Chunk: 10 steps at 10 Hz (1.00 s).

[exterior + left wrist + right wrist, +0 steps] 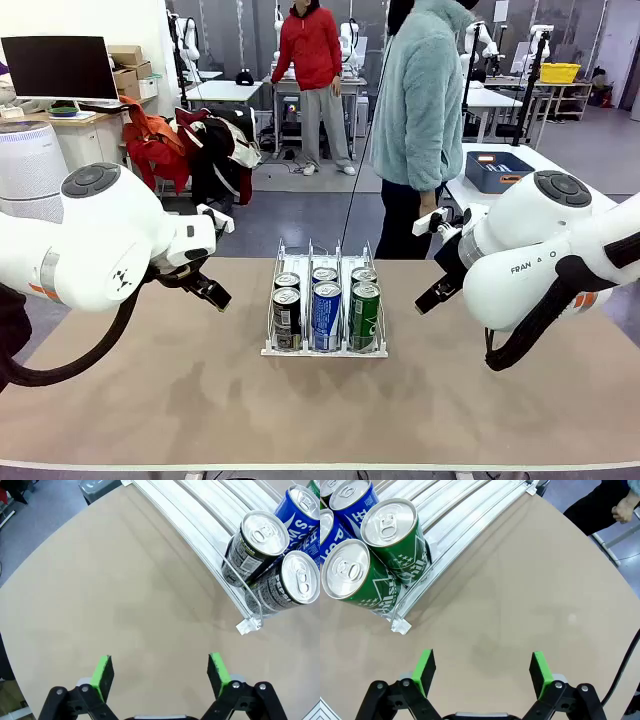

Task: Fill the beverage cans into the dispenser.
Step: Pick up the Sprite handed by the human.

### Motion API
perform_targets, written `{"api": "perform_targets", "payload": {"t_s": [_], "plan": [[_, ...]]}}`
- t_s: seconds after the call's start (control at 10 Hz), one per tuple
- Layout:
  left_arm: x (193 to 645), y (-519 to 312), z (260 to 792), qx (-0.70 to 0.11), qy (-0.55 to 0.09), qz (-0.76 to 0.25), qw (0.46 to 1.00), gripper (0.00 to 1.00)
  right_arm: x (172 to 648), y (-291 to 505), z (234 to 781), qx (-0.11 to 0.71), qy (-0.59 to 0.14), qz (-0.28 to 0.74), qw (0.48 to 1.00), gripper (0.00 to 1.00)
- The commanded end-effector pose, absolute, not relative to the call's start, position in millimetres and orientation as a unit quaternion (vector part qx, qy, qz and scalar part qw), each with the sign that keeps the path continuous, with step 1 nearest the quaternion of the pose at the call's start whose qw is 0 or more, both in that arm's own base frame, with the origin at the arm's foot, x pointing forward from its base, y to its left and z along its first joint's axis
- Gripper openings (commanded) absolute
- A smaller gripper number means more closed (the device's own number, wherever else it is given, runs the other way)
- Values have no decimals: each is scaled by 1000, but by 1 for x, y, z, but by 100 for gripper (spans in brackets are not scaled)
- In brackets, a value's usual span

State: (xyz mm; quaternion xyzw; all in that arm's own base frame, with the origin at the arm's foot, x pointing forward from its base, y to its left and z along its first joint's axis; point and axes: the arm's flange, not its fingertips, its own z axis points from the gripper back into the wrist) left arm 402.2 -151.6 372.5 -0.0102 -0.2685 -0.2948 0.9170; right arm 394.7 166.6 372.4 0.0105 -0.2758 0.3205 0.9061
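The dispenser (pixel 271 350) stands at the middle of the table (pixel 150 400), its three lanes running from near to far. Six cans stand upright in its near end, two per lane: black cans (pixel 286 310) in the left lane, blue cans (pixel 327 315) in the middle and green cans (pixel 364 315) in the right. The front view takes in all six, with the far stretch of each lane bare behind them. The left wrist view shows the black cans' silver tops and the dispenser's near left corner resting on the tabletop. The right wrist view shows the green pair against the right rail, and a person's hand (pixel 620 510) beyond the table's far edge. The left gripper (pixel 205 288) (pixel 160 667) hangs left of the dispenser, jaws spread wide and holding nothing. The right gripper (pixel 435 292) (pixel 481 665) hangs to its right, also spread and holding nothing. Bare tabletop lies between each gripper and the dispenser's side rails, and more runs from the dispenser's front to the near edge.
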Motion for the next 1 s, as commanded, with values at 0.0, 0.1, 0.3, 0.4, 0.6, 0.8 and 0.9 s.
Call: {"api": "perform_targets", "payload": {"t_s": [0.0, 0.1, 0.3, 0.4, 0.6, 0.8, 0.9], "plan": [[402, -152, 372, -10, -268, -295, 917, 100, 395, 167, 372, 10, -276, 321, 906, 100], [402, -152, 372, -10, -268, -295, 917, 100, 395, 167, 372, 10, -276, 321, 906, 100], [402, -152, 372, -10, -268, -295, 917, 100, 395, 167, 372, 10, -276, 321, 906, 100], [402, -152, 372, -10, -268, -295, 917, 100, 395, 167, 372, 10, -276, 321, 906, 100], [402, -152, 372, -10, -268, -295, 917, 100, 395, 167, 372, 10, -276, 321, 906, 100], [402, -152, 372, -10, -268, -295, 917, 100, 395, 167, 372, 10, -276, 321, 906, 100], [402, -152, 372, -10, -268, -295, 917, 100, 395, 167, 372, 10, -276, 321, 906, 100]]}}
